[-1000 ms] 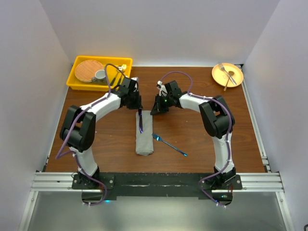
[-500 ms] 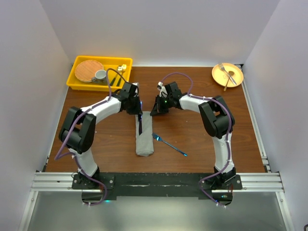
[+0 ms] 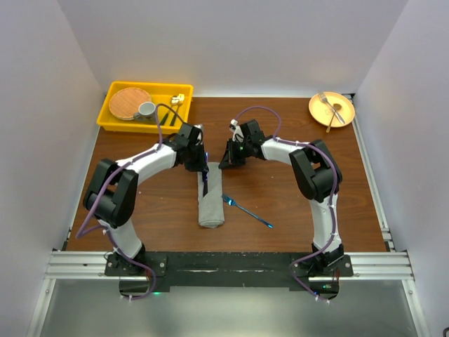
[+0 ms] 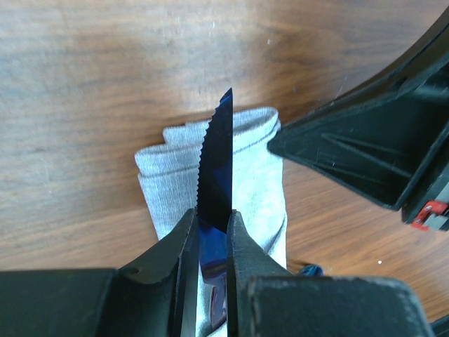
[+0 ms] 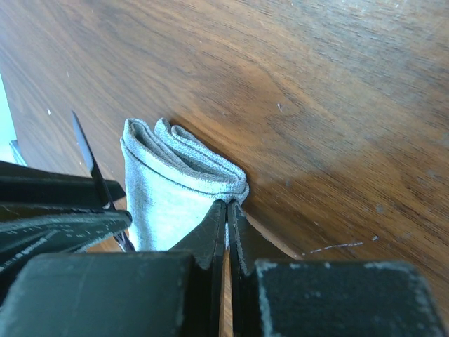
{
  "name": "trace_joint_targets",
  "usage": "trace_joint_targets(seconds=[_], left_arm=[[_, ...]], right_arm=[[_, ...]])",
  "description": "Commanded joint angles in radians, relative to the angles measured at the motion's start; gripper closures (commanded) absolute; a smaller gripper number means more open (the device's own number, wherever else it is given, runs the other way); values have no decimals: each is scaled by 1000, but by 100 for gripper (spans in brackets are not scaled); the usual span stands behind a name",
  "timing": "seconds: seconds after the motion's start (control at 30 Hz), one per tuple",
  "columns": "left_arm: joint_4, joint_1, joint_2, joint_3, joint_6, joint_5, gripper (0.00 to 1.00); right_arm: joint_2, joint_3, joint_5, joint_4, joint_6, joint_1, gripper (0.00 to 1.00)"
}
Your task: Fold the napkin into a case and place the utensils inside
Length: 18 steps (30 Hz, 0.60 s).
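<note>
Left wrist, left pincer (image 4: 210, 219) clamping blue knife (image 4: 219, 151) over grey case (image 4: 254, 184), right pincer (image 5: 228, 208) closed.

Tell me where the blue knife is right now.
In the left wrist view the knife is clamped in the jaws of the left gripper, its serrated blade over the folded napkin.

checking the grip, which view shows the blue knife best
Left wrist: the knife is seen close up, its serrated blade clamped in the left gripper over the napkin. The top view shows only a thin dark sliver. The right wrist view catches just its tip, edge-on.
</note>
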Motion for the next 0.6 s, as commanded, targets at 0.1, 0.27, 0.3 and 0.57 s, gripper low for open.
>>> trace_joint_targets(seconds=[0.1, 0.27, 0.3, 0.57], left_arm=[[-13, -12, -60, -39, -42, 23, 100], [-14, -21, -76, -61, -58, 18, 100], [-11, -23, -80, -65, -61, 17, 100], [3, -47, -99, -102, -82, 28, 100]], right_arm=[[-41, -12, 60, 23, 4, 6, 100], [-47, -18, 69, 26, 3, 7, 100], [-48, -19, 72, 26, 4, 6, 100], [-53, -24, 78, 26, 1, 9, 100]])
